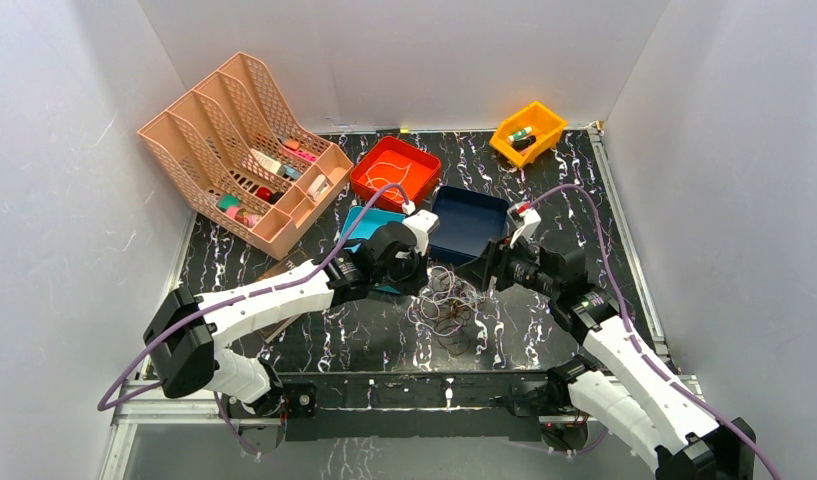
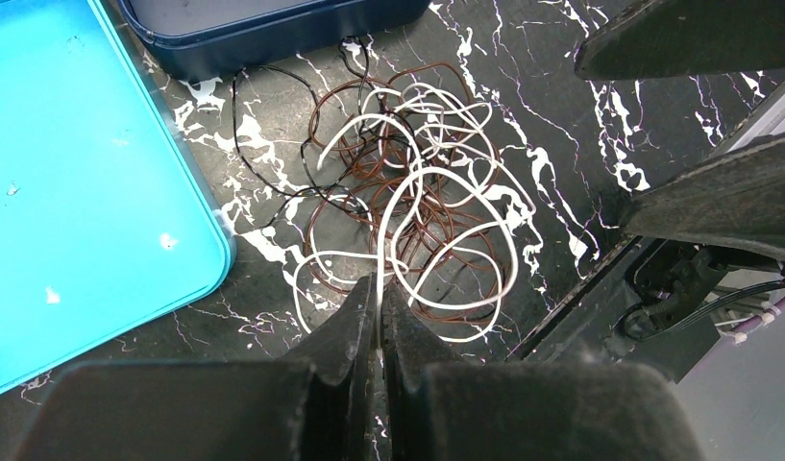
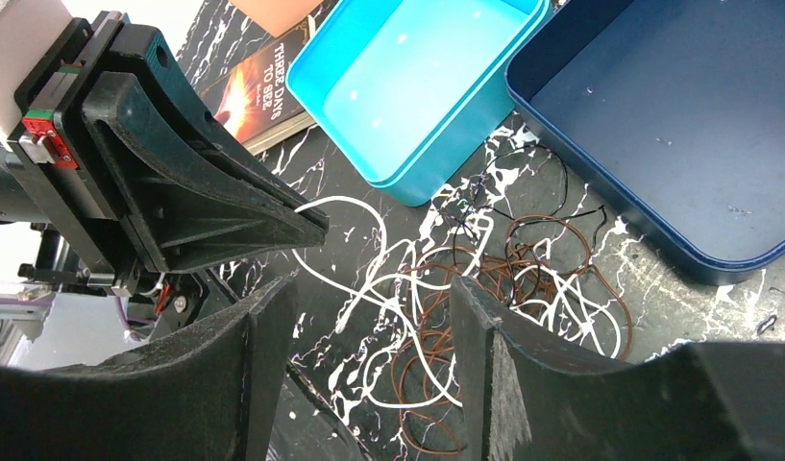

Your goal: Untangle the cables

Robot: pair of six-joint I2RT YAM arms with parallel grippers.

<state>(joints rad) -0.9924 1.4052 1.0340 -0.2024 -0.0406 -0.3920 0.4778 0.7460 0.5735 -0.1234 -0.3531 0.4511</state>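
Red plastic tray [image 1: 395, 170] near the far edge of the bench [image 1: 584, 200] holds a thin white cord [image 1: 402, 178]. The yellow bin [image 1: 554, 118] in the far right corner holds small bottles [image 1: 522, 135], and the peach rack [image 1: 214, 120] at the far left holds small items. The cables [image 2: 407, 192] lie tangled mid-bench, beside the teal tray [image 2: 81, 192] and navy tray [image 1: 469, 225]. The left hand [image 2: 379, 293] is pinched together on the white cable [image 2: 380, 252]. The right hand [image 3: 369, 298] hangs over the tangle, fingers apart.

blocked: teal tray [image 2: 81, 173], navy tray [image 1: 469, 225] behind cables [image 1: 446, 305] | free: tabletop [image 1: 384, 345] near side
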